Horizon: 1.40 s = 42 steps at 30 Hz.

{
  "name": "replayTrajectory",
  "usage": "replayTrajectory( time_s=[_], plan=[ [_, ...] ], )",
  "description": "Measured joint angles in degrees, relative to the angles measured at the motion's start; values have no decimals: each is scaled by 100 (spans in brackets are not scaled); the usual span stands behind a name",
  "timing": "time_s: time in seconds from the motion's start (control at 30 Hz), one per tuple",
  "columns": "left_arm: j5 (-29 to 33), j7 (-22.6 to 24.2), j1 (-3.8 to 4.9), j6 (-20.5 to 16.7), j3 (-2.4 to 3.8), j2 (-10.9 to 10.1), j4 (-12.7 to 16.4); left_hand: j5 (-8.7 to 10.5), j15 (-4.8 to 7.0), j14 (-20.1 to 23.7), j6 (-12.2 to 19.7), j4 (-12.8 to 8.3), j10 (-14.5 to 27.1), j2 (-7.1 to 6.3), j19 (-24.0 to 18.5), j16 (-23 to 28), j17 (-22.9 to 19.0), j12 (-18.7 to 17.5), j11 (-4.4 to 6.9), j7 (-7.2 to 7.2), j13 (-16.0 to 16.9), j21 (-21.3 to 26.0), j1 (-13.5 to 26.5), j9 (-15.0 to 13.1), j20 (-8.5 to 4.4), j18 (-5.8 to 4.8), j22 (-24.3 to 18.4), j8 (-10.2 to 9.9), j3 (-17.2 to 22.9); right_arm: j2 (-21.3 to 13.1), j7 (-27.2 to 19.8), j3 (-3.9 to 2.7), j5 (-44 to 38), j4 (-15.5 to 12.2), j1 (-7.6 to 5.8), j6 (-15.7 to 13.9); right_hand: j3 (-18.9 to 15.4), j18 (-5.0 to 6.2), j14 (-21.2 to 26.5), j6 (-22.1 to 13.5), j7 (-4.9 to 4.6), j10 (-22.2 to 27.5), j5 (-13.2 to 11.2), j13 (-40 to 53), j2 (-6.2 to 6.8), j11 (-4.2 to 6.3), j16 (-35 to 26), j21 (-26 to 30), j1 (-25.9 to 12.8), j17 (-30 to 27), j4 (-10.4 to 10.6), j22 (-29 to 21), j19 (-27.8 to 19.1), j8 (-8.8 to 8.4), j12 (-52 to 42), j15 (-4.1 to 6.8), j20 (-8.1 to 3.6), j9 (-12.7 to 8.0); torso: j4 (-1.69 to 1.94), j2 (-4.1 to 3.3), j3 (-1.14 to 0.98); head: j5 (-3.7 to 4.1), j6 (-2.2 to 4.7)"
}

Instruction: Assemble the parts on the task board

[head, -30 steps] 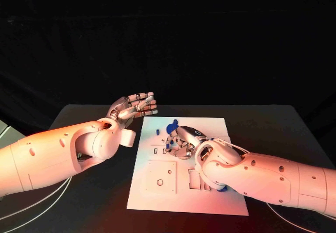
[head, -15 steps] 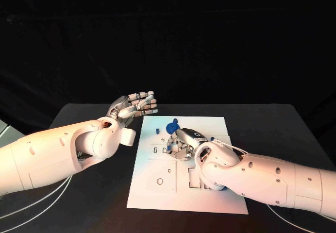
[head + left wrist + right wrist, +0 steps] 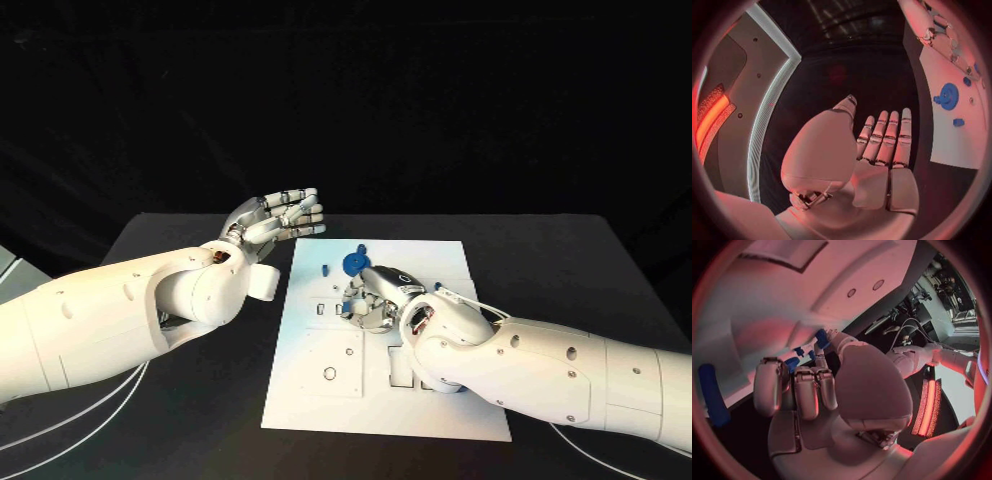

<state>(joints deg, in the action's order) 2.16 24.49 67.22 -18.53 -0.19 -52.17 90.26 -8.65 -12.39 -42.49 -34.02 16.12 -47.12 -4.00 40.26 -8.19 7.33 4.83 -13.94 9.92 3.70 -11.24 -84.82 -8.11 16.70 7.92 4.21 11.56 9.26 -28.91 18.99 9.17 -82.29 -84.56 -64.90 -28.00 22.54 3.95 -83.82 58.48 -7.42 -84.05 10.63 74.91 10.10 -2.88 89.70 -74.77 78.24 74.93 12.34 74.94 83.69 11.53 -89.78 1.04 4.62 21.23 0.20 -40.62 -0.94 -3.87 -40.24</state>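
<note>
Task board [image 3: 433, 405] sits mid black table [image 3: 577, 260], your blue gear [image 3: 351, 263] near its far edge. Right hand [image 3: 375, 296] curls over the board, grip unclear. Left hand [image 3: 274, 219] hovers beside it, fingers spread, empty.

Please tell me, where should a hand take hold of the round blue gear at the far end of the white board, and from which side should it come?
Judging from the head view, the blue gear lies flat on the task board, so its rim is the part to pinch, coming down from above. The left hand is open beside the board's far corner and looks better placed; the right hand is busy just nearer.
</note>
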Motion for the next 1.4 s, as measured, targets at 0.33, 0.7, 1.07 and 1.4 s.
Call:
replayTrajectory(
  time_s=[0.33,0.7,1.07,1.4],
  plan=[
    [0,-6,0,2,0,-1,-4,0,0,0,0,0,0,0,0,0,0,0,0,0,0,0,0,0,0,0,0,0,0,-2,-3,2,-10,10,3,9,0,0,0,-20,20,0,-31,0,24,0,0,33,-24,0,0,-1,0,0,0,0,0,0,-7,-1,-1,3,1],
    [0,-11,0,4,0,-2,-13,0,0,0,0,0,0,0,0,0,-1,0,0,0,0,0,0,-3,-1,0,0,0,0,1,0,10,-13,29,12,19,-48,0,0,-183,-51,0,-230,0,89,0,0,81,-136,-1,79,-2,0,-47,0,0,0,-21,-4,-1,-3,18,13],
    [-1,-17,0,6,0,-4,-20,0,0,0,0,0,0,0,-1,0,5,0,0,0,0,0,0,-4,-1,0,0,-1,0,5,-3,11,-12,39,13,20,-96,0,-21,-392,-106,0,-277,0,127,-42,0,189,-173,-2,127,-2,-42,-170,134,-21,42,-66,-5,-1,-3,34,18],
    [-1,-23,0,10,0,-6,-31,0,0,0,0,0,0,0,-1,0,5,0,0,0,0,0,0,-3,-1,0,0,-1,0,-20,-23,12,-11,0,13,8,-743,0,-13,-489,-119,2,-390,-1,234,-83,0,258,-278,-2,363,-3,-62,-246,200,-56,62,-86,-3,-1,-1,42,23]
  ],
)
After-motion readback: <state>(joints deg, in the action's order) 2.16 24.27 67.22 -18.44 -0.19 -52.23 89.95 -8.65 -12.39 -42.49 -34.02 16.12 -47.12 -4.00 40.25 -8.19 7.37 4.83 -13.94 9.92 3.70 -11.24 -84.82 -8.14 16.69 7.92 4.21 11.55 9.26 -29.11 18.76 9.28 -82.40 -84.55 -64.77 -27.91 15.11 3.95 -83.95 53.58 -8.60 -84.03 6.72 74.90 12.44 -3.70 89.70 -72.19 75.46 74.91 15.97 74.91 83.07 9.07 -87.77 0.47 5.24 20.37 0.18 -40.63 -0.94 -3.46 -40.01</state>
